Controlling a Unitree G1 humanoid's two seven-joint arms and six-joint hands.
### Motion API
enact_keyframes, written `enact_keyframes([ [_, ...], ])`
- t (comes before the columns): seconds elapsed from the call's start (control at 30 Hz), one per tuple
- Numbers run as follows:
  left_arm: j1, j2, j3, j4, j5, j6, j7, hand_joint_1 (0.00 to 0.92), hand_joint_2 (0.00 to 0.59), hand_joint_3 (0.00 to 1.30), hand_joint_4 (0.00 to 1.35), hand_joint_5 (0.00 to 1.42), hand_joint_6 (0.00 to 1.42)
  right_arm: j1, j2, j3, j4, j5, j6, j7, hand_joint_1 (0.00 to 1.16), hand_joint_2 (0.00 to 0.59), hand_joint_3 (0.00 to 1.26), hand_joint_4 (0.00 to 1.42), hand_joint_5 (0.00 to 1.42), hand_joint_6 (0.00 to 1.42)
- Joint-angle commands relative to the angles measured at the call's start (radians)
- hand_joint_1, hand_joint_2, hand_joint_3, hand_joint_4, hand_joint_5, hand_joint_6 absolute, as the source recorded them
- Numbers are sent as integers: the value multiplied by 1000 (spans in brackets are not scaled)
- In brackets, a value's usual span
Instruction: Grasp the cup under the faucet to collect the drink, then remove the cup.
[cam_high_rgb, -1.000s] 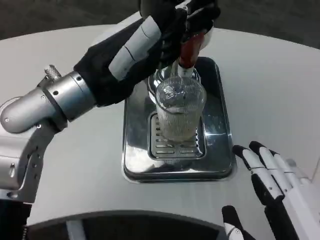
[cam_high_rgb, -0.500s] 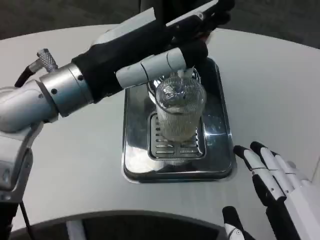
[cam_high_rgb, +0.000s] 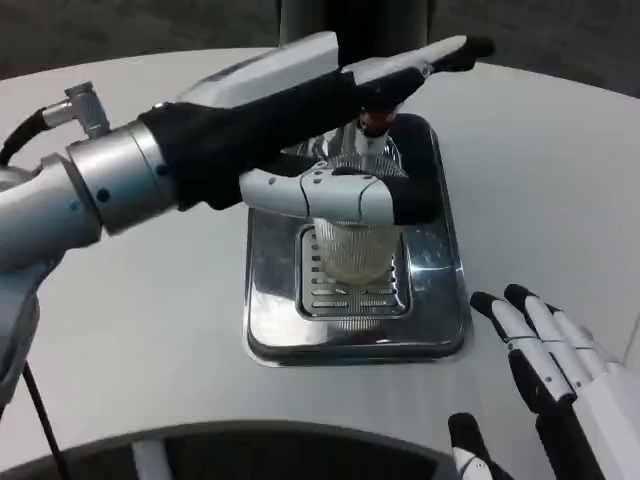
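Note:
A ribbed clear glass cup (cam_high_rgb: 350, 250) holding pale drink stands on the slotted grate of a silver drip tray (cam_high_rgb: 440, 300), under the faucet with its red tap piece (cam_high_rgb: 375, 122). My left hand (cam_high_rgb: 330, 130) reaches in from the left over the cup. Its thumb (cam_high_rgb: 340, 195) lies across the cup's upper front and hides the rim. Its long fingers (cam_high_rgb: 430, 58) stretch straight out above and behind the cup, not closed on it. My right hand (cam_high_rgb: 550, 370) lies at the lower right of the table, fingers spread, holding nothing.
The tray sits mid-table on the round white tabletop (cam_high_rgb: 560, 180). A dark pillar of the dispenser (cam_high_rgb: 350, 20) rises behind the tray. Bare table lies between the tray and my right hand.
My left hand has let go of the red tap handle and dropped lower. Its thumb now crosses the front of the cup. The right hand has stayed put.

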Motion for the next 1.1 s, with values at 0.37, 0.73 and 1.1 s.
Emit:
enact_keyframes([
  [0.37,19,71,-22,-77,97,-98,-1,0,70,0,0,3,0,-50,26,5,46,88,91,40,400,415,65,12,40,131],
  [0.73,43,71,-22,-115,107,-89,7,0,71,0,0,0,0,-202,43,-12,103,189,208,91,436,361,14,0,0,40],
  [1.1,54,77,-26,-147,115,-74,8,0,75,0,0,0,0,-384,16,-64,247,362,267,82,529,307,0,0,0,0],
])
